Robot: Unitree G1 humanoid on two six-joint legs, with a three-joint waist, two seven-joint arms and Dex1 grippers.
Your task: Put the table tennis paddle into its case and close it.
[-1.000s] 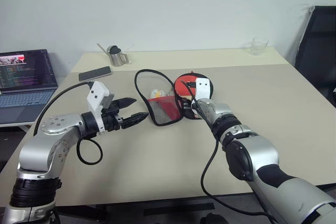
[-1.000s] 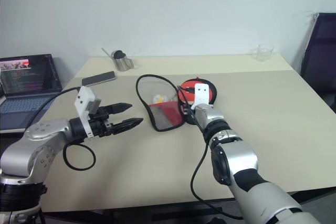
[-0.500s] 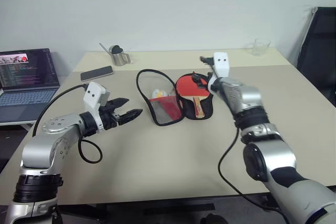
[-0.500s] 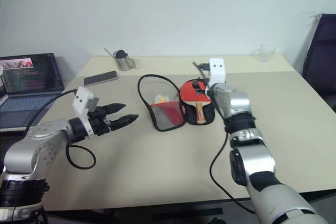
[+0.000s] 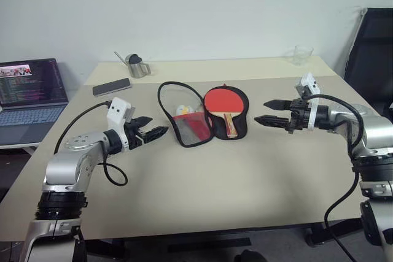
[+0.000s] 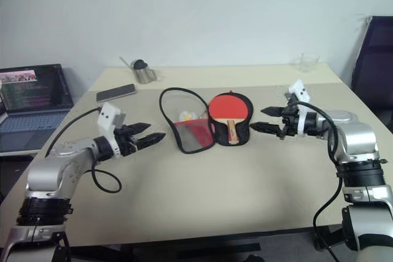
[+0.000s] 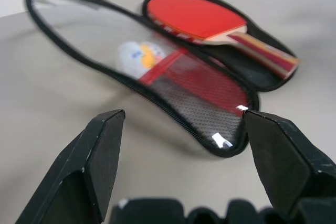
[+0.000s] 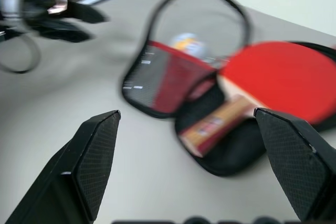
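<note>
The case (image 5: 202, 115) lies unzipped and spread flat near the middle of the beige worktop (image 5: 202, 176), its two halves side by side. The paddle (image 5: 224, 105) rests in the half on the robot's right, red face up, its round blade toward the far edge of the worktop and its striped wooden handle pointing toward the robot. The other half, the flap with the mesh pocket, lies open to the left with its black piping forming a loop; pale ping-pong balls show through the mesh. The left claw (image 5: 151, 131) hovers just left of the open flap, apart from it, its two black fingers spread and holding nothing. The right claw (image 5: 270, 112) hangs to the right of the case, pointing toward it, fingers likewise spread wide and empty. Farther back on the worktop sit a phone (image 5: 111, 86), a small metal jug (image 5: 136, 65) and a clear glass (image 5: 302, 54). An open laptop (image 5: 31, 93) stands off to the left.
</note>
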